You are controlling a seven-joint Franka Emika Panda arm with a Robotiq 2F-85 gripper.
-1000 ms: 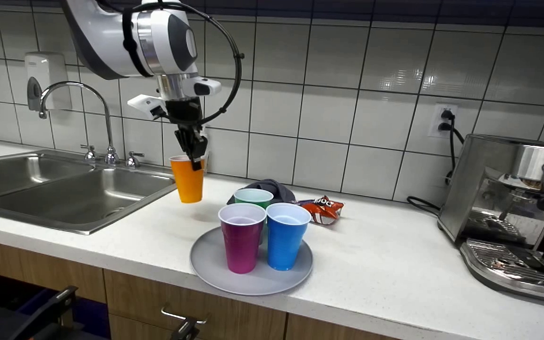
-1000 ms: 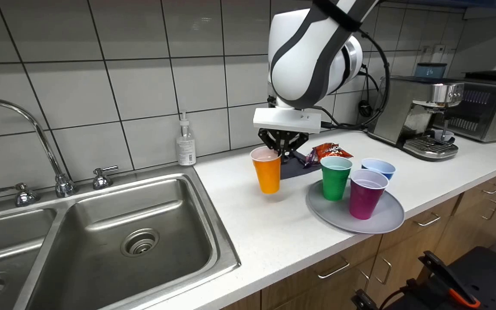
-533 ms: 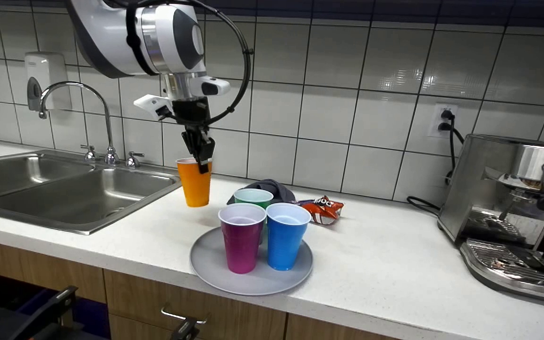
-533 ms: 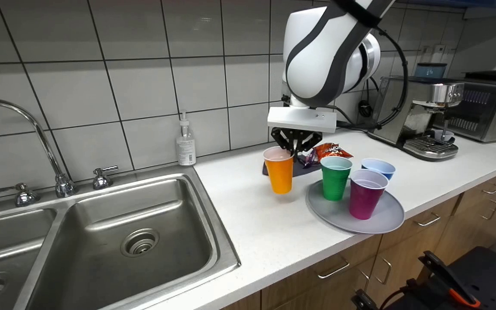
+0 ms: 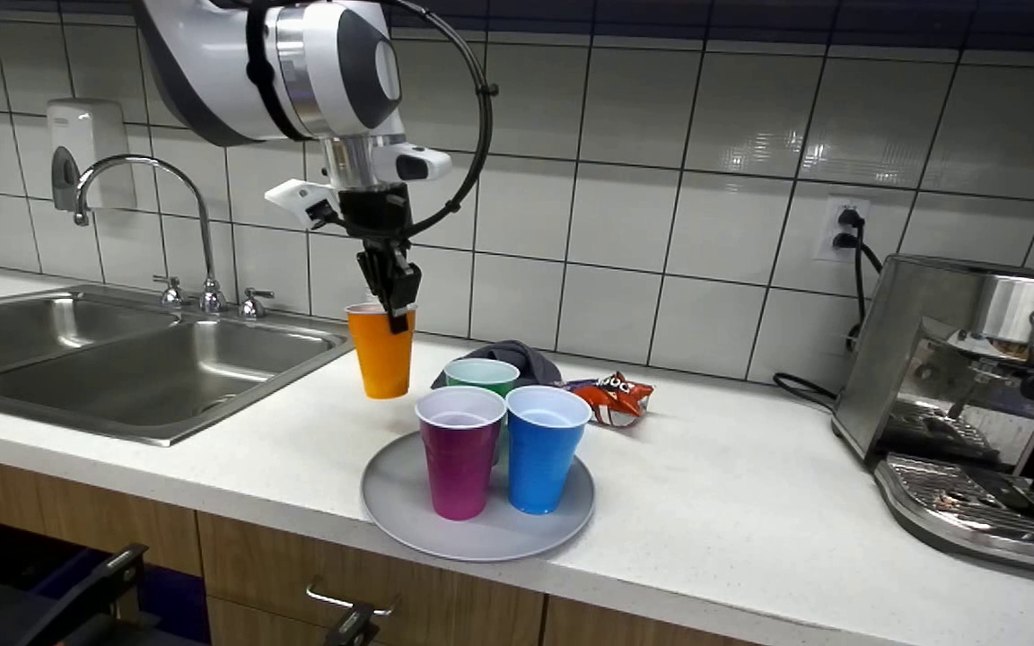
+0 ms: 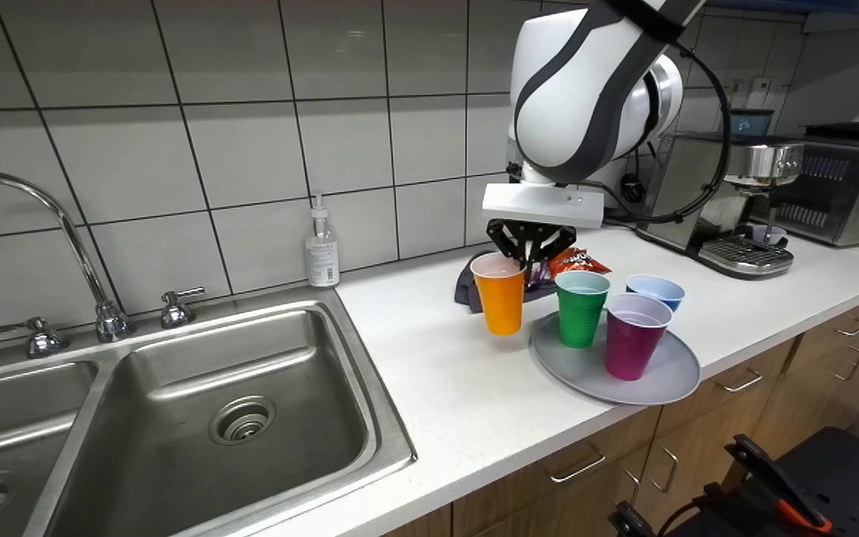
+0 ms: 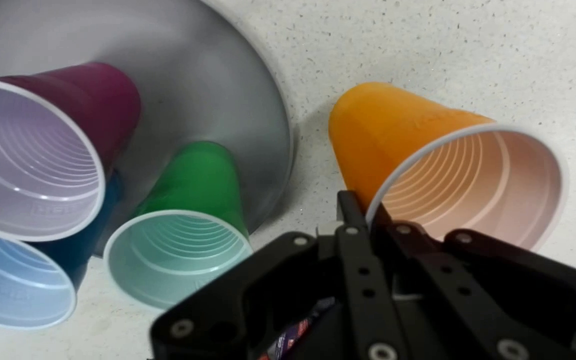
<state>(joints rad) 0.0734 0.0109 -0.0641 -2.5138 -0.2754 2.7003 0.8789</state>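
My gripper (image 7: 368, 215) is shut on the near rim wall of an orange cup (image 7: 373, 135), one finger inside the cup and one outside. The cup hangs nearly upright, a little above the counter; it shows in both exterior views (image 5: 382, 359) (image 6: 500, 306). A grey plate (image 5: 517, 538) stands to the cup's right in the exterior views. On it are a magenta cup (image 5: 460, 467), a blue cup (image 5: 542, 462) and a green cup (image 6: 580, 321), all upright. The green cup is the nearest of them to the orange cup. In an exterior view the green cup is mostly hidden.
A double sink (image 6: 392, 418) with a faucet (image 5: 203, 215) lies left of the cups. A dark cloth (image 5: 517, 359) and a red snack bag (image 5: 616, 399) lie behind the plate. A soap bottle (image 6: 322, 253) stands at the wall. A coffee machine (image 5: 975, 359) stands at the right.
My gripper has moved right with the orange cup, away from the sink and closer to the plate and green cup. The cup has stayed at the same height. The other cups have not moved.
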